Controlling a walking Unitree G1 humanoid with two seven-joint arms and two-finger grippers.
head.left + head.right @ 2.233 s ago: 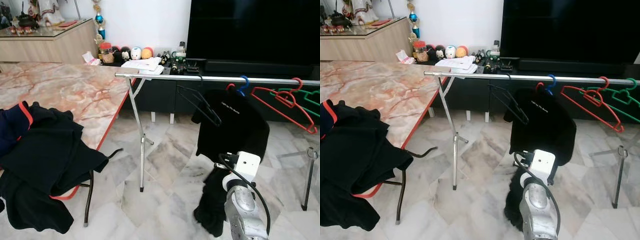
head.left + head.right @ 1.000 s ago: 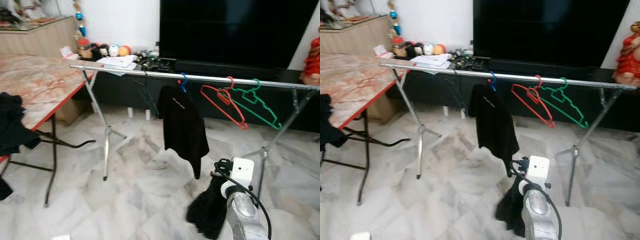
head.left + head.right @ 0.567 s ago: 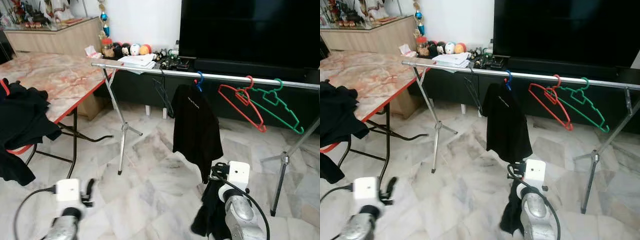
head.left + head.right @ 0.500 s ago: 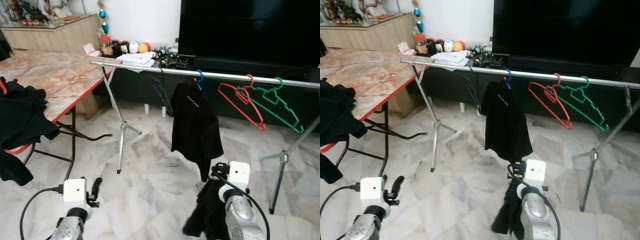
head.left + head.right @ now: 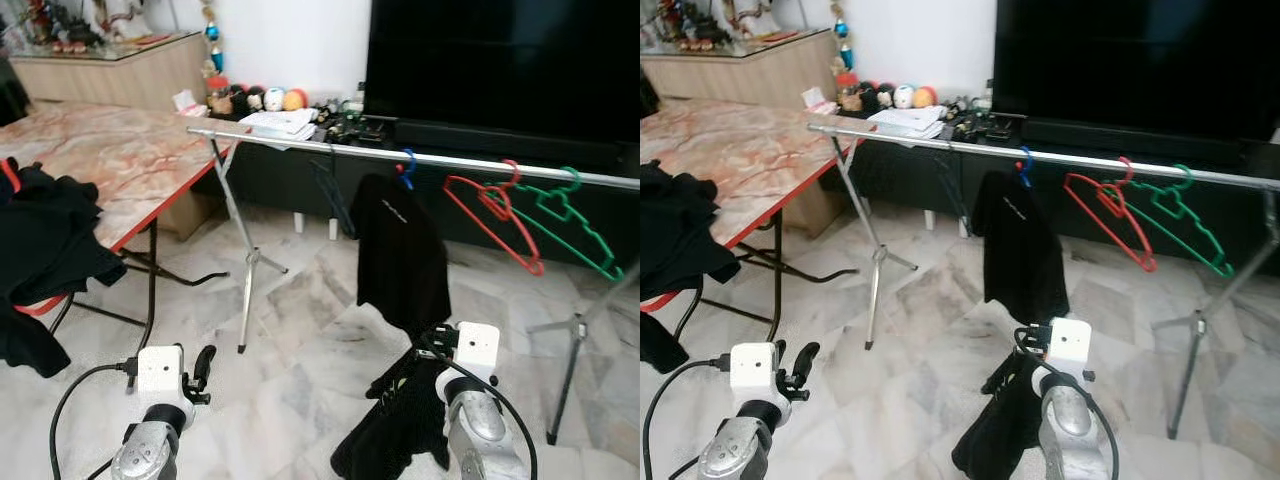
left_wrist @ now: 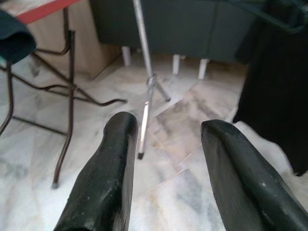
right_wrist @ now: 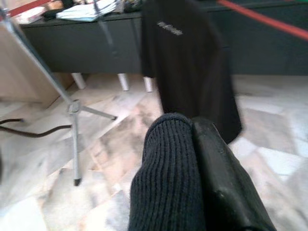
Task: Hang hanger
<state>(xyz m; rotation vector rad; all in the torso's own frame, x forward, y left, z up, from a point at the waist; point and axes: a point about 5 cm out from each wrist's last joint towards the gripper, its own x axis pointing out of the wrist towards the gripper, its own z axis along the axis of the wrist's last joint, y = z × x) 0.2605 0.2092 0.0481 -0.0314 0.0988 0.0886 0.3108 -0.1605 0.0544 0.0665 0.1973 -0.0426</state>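
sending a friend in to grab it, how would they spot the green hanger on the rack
Find the long silver rail standing on the marble floor before the big dark TV. Follow it away from the marble-topped table, past the hanging black shirt, to the two bare hangers. The green hanger is the farther one, overlapping the red hanger beside it.

A rail (image 5: 420,157) runs across the upper middle of the frame, with a shirt (image 5: 402,254) hanging at its centre and two hangers (image 5: 520,220) to the right. The table (image 5: 120,170) stands at left, carrying clothes (image 5: 45,250) at its near edge. A TV (image 5: 500,60) sits behind the rail at upper right.
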